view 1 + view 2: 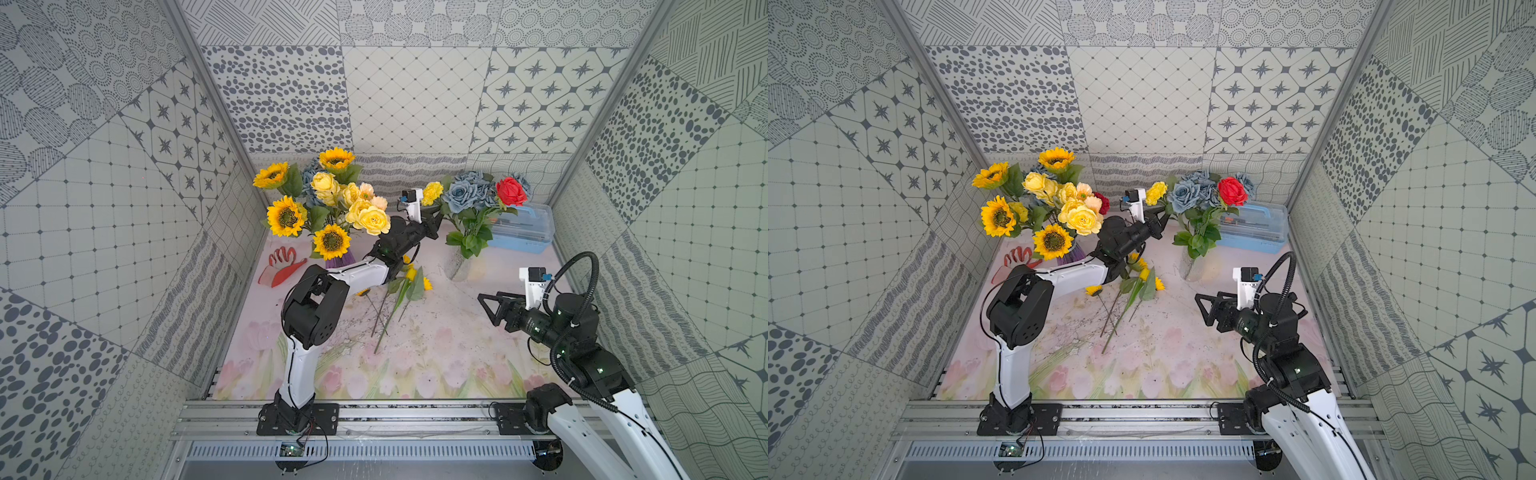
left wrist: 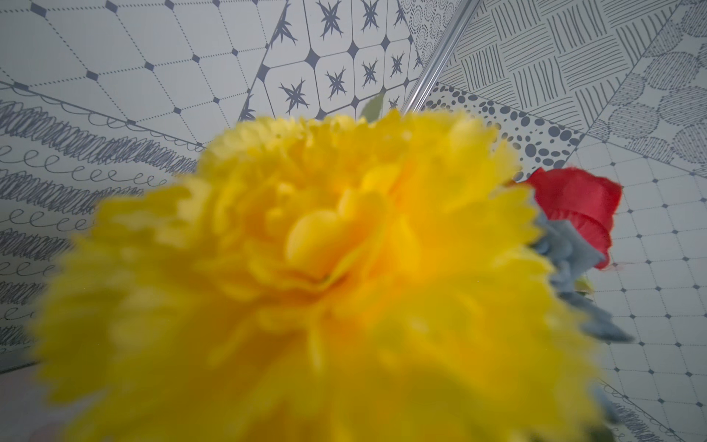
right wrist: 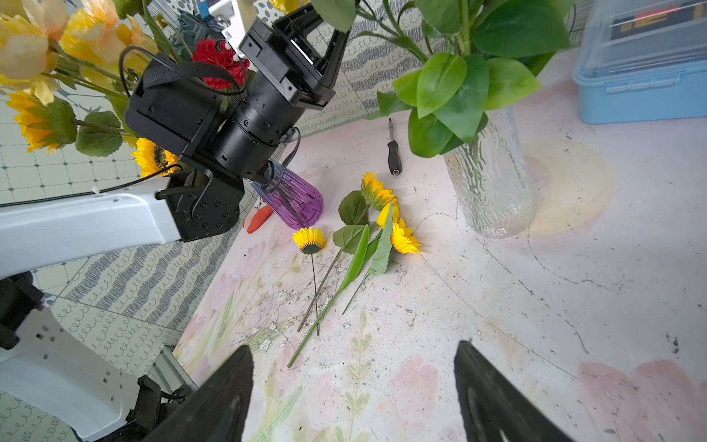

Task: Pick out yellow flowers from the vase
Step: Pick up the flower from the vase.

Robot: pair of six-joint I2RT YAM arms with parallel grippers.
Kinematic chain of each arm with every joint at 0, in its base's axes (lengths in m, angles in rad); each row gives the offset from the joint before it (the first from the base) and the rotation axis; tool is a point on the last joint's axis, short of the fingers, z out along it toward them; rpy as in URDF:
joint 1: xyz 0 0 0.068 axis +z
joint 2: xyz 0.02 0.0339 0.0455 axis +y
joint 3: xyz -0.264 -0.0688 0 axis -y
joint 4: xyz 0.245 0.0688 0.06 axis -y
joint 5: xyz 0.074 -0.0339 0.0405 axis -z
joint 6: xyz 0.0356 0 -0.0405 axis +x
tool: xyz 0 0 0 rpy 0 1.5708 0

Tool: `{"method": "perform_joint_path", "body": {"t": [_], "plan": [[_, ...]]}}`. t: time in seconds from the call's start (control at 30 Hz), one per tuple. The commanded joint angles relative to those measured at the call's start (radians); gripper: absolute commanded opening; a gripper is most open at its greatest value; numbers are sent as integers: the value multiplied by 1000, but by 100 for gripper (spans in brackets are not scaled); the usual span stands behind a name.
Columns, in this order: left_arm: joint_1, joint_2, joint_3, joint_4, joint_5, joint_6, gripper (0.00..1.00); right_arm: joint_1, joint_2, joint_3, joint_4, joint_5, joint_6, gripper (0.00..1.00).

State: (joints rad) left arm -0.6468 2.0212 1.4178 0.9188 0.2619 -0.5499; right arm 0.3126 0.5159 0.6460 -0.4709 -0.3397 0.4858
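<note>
A clear glass vase (image 1: 459, 266) stands at the back right, holding grey-blue roses (image 1: 461, 193), a red rose (image 1: 511, 191) and a yellow carnation (image 1: 432, 193). My left gripper (image 1: 435, 219) reaches in just under the carnation, at its stem. The carnation (image 2: 325, 268) fills the left wrist view and hides the jaws. A purple vase (image 1: 340, 261) at the back left holds sunflowers (image 1: 286, 216) and pale yellow roses (image 1: 372, 218). Several yellow flowers (image 1: 409, 276) lie on the table between the vases. My right gripper (image 3: 354, 386) hangs open over the table, with nothing in it.
A blue plastic box (image 1: 523, 232) sits behind the glass vase. A red tool (image 1: 282, 266) lies left of the purple vase. A black screwdriver (image 3: 393, 153) lies near the back wall. Patterned walls close in three sides.
</note>
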Motion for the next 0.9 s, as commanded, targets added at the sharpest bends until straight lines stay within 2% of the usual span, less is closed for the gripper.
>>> {"method": "perform_joint_path", "body": {"t": [0.0,0.23,0.43,0.67,0.87], "plan": [[-2,-69,0,-92,-12,103,0,-3,-5,-11,59,-1,11,83],[-4,-150,20,-269,-35,201,0,-3,9,-19,66,1,5,83],[-4,-196,59,-354,-20,219,0,-4,25,-22,67,5,-11,83],[-5,-243,126,-437,38,274,0,-3,55,-32,106,-20,-12,83],[-5,-277,239,-630,48,364,0,-3,78,-44,140,-43,-4,82]]}}
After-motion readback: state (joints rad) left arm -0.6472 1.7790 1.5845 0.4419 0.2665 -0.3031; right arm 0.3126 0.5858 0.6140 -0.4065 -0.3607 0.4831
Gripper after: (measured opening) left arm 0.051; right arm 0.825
